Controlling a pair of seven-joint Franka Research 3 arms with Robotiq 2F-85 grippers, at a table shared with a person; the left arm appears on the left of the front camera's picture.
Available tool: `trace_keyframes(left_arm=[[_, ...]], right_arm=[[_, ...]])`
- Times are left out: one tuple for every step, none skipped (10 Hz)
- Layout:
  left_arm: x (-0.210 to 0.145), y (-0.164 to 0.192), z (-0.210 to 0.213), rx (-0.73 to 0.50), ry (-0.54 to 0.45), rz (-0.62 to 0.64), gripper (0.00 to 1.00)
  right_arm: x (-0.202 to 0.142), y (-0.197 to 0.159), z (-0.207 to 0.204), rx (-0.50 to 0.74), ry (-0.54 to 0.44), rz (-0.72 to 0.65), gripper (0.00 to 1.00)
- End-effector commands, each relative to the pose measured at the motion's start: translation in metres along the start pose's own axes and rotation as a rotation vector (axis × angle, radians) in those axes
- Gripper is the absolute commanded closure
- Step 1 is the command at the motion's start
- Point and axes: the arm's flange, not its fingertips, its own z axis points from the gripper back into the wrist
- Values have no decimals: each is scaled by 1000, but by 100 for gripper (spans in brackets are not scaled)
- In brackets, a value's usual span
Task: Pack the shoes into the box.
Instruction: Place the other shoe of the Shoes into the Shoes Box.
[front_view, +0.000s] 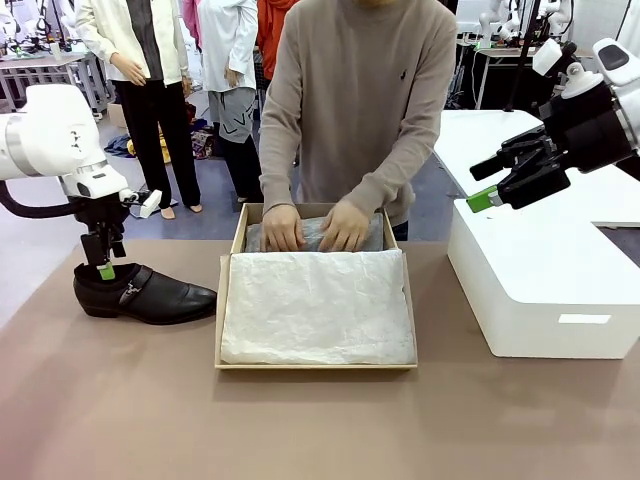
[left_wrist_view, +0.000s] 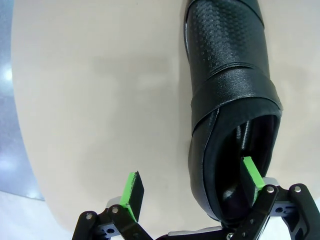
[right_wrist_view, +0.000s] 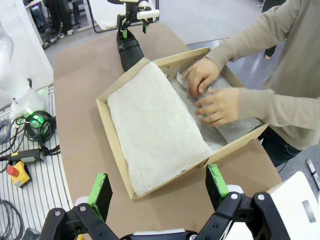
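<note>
One glossy black shoe (front_view: 150, 293) lies on the table left of the box (front_view: 315, 366), toe pointing at it. My left gripper (front_view: 105, 268) stands open over its heel. In the left wrist view the gripper (left_wrist_view: 192, 184) straddles the side of the shoe (left_wrist_view: 230, 65): one green pad sits inside the opening, the other outside over the table. The tan box (right_wrist_view: 235, 145) is lined with white tissue paper (front_view: 318, 305). My right gripper (front_view: 490, 190) hangs open, high at the right, and its wrist view looks down past its fingers (right_wrist_view: 158, 192) on the box and the shoe (right_wrist_view: 129, 50).
A person stands at the far side with both hands (front_view: 315, 228) pressing on grey paper in the far part of the box. A large white block (front_view: 545, 270) stands at the right under my right arm. Bare brown table lies in front of the box.
</note>
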Motion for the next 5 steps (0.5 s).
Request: trace_keyframes(left_arm=[[-3, 5, -4, 5, 15, -24, 0], [-4, 7, -8, 8, 20, -24, 0], [-4, 9, -13, 9, 27, -25, 0], [-4, 11, -18, 6, 29, -29, 0], [-4, 12, -22, 3, 26, -37, 0]], right_arm=[[0, -3, -3, 5, -34, 28, 0], [0, -3, -3, 5, -34, 28, 0], [0, -3, -3, 5, -34, 28, 0], [0, -3, -3, 5, -34, 28, 0], [0, -3, -3, 5, -34, 28, 0]])
